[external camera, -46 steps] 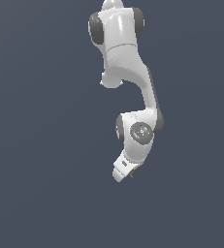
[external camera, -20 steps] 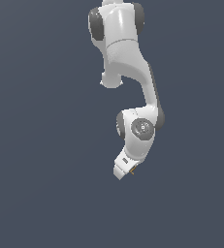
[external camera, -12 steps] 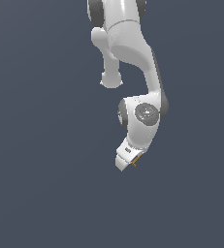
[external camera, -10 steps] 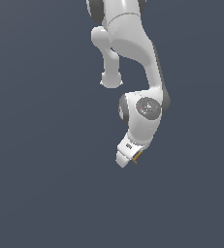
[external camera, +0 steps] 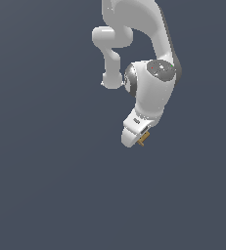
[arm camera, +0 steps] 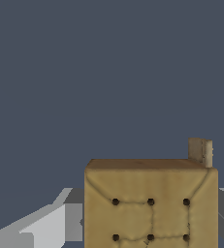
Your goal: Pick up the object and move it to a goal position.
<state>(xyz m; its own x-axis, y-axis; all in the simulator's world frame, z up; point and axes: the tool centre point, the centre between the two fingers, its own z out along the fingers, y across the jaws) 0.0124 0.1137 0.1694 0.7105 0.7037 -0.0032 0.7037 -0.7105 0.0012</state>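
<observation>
While the white arm [external camera: 151, 73] hangs folded against a plain slate-grey backdrop, the tool [external camera: 137, 136] sits at its lower end, pointing down and a little toward the exterior view's left. And there's the object [external camera: 143, 139], a tiny tan-brown sliver peeking out from the tool's tip on the exterior view's right side, far smaller than the white housing around it. In the wrist view it's a different story: the object [arm camera: 151, 203] looms large, a boxy tan block with a darker brown upper face, stitched-looking seams and a grid of small dark dots across its front. A small tan tab [arm camera: 200, 151] stands just past its far corner. Grey-white fingers [arm camera: 73, 222] press in on either side of the block, so the tool is clamped on the object, holding it between its jaws. No counter shows in either view, only the flat grey behind
</observation>
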